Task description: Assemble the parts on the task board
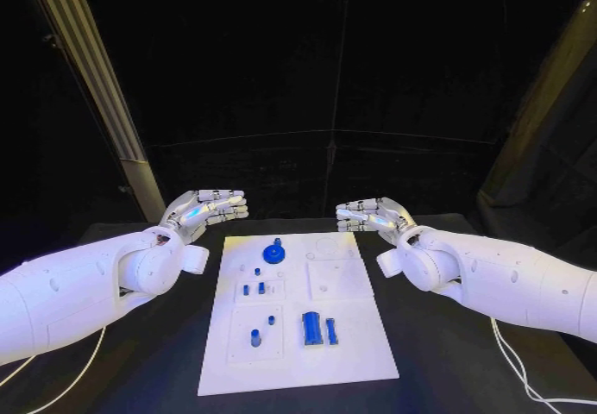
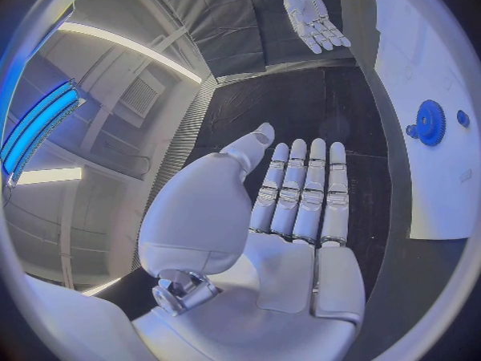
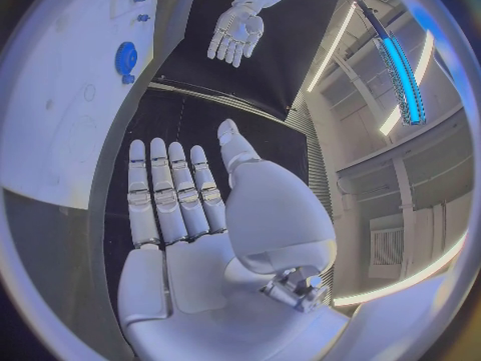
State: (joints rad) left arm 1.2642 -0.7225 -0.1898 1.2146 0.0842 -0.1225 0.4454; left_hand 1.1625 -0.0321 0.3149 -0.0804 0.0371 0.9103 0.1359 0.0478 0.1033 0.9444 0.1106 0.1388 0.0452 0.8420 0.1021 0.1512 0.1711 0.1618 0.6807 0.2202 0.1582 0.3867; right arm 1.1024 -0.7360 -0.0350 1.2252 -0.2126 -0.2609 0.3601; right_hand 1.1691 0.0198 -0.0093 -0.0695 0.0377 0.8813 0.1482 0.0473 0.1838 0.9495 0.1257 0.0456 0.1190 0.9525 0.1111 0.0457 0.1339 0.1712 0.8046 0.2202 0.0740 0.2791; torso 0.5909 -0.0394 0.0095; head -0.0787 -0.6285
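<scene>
The white rectangular task board (image 1: 298, 345) lies in the middle of the black table (image 1: 137, 362), its long axis running away from the robot. A blue toothed gear (image 1: 273, 253) sits near the board's far end, left of centre. Nearer the robot, a broad blue block (image 1: 312, 328) and a slim blue pin (image 1: 332, 329) lie side by side, both lengthwise along the board's long axis. Small blue pegs (image 1: 256, 288) stand left of centre; how they sit is hard to tell at this size.

The left hand (image 1: 207, 210) hovers off the board's far left corner, holding nothing, its fingers (image 2: 301, 192) straight and close together, palm bare. The right hand (image 1: 377, 216) hovers off the far right corner, likewise unloaded, fingers (image 3: 171, 188) extended side by side.
</scene>
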